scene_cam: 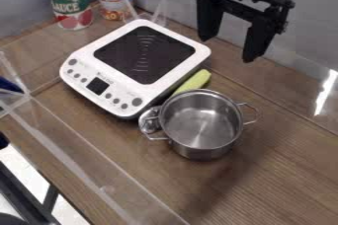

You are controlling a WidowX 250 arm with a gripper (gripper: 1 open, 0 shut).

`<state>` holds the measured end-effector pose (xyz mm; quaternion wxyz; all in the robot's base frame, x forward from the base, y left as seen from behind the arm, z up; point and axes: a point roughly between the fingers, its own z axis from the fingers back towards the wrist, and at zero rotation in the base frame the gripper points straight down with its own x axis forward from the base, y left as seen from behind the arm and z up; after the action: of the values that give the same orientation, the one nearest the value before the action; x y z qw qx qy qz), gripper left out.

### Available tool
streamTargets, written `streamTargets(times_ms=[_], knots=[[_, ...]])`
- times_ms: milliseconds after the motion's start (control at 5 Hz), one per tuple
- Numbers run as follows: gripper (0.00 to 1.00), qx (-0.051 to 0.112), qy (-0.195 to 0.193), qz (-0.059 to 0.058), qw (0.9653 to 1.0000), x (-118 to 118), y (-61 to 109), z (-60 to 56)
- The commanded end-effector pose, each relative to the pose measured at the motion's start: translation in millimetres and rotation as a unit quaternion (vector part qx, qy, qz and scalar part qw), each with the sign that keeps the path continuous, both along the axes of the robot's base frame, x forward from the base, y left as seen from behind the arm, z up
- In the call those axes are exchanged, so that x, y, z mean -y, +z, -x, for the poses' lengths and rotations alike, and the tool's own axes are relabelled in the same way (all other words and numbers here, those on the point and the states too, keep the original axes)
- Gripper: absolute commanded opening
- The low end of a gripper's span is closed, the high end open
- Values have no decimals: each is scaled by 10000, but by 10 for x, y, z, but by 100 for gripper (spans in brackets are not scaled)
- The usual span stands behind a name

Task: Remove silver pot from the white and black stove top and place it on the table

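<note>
The silver pot [199, 123] stands upright and empty on the brown table [291, 175], just in front of the stove top's right corner. The stove top [95, 64] is white with a black glass centre and nothing rests on it. My gripper [228, 44] hangs in the air at the upper right, behind the pot and beyond the stove's right side. It points down, its two black fingers [252, 43] spread apart with nothing between them.
A yellow-green sponge [199, 79] lies between the stove and the pot. Two cans [69, 0] stand at the back left. A clear plastic barrier [53, 130] runs along the table's front-left edge.
</note>
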<state>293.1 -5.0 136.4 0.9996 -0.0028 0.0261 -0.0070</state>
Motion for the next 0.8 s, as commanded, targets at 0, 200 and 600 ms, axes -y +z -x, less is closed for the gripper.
streamTargets(times_ms=[0,200,600], knots=[[100,-8,-199,6,9998,-50,-83,41],[100,22,-503,6,9987,-145,-194,129],[100,299,-618,69,9976,-363,-416,353]])
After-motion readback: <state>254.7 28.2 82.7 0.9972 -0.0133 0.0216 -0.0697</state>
